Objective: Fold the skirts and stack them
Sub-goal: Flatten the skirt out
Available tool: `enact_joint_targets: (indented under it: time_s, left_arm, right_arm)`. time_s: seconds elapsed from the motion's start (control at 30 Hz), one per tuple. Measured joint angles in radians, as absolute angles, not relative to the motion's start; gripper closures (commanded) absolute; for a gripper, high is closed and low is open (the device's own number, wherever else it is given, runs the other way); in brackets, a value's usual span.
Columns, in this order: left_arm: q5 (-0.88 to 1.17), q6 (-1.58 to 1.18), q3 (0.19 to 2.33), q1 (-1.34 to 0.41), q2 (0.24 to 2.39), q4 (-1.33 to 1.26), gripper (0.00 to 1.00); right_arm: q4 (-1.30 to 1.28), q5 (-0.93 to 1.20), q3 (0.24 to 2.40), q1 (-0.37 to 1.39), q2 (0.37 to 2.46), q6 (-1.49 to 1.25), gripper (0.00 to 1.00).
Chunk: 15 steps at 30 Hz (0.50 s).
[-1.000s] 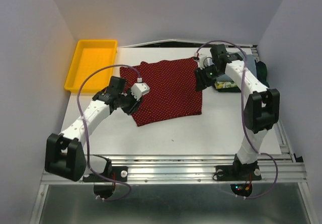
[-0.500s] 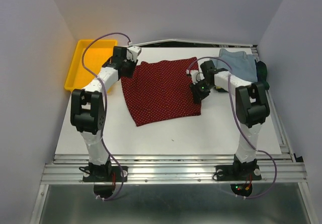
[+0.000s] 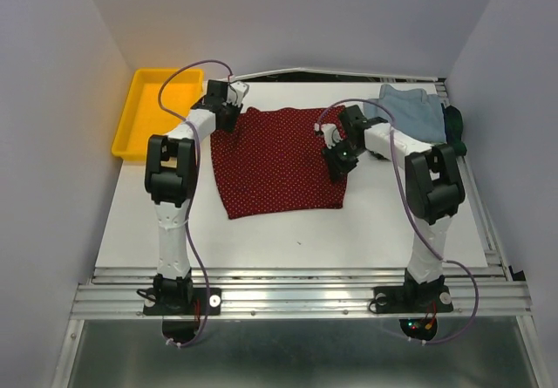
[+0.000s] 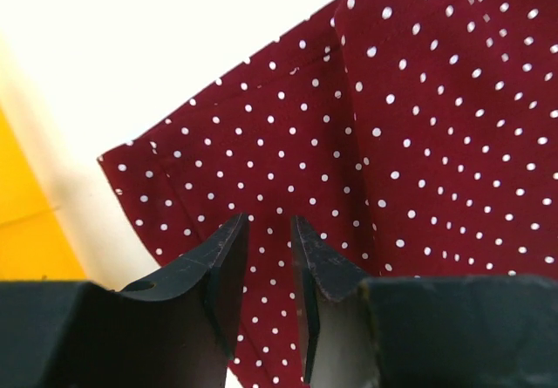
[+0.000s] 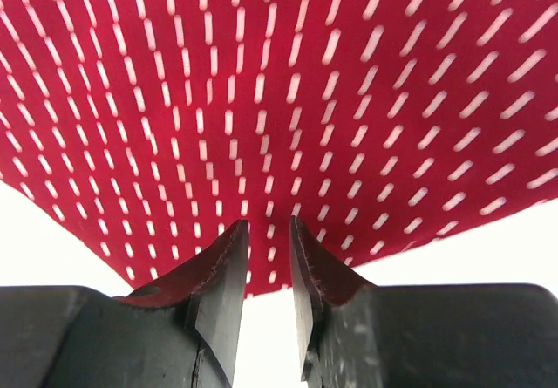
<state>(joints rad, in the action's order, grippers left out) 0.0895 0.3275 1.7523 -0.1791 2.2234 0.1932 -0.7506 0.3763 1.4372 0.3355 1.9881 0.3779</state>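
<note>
The dark red dotted skirt lies spread flat mid-table. My left gripper hovers over its far left corner; in the left wrist view the jaws stand a narrow gap apart with the flat red cloth showing between them, nothing pinched. My right gripper is at the skirt's right edge; in the right wrist view the jaws are also narrowly apart and empty, tips just over the blurred cloth edge. A folded light blue skirt and a dark green one lie at the back right. The yellow-green patterned skirt is hidden.
A yellow plastic tray stands at the back left, just left of my left gripper; its edge shows in the left wrist view. White walls close in the table on three sides.
My left arm swung from the skirt's near left edge to its far left corner. My right gripper came down over the right edge. The skirt's left side spread wider.
</note>
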Motion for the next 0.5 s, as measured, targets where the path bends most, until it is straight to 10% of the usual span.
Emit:
enact_joint_targets:
  time_s: [0.5]
  left_arm:
    - [0.085,0.332,1.755,-0.159,2.249,0.19,0.62]
  right_arm:
    - [-0.395,0.072,2.004,0.339,2.37,0.147,0.79]
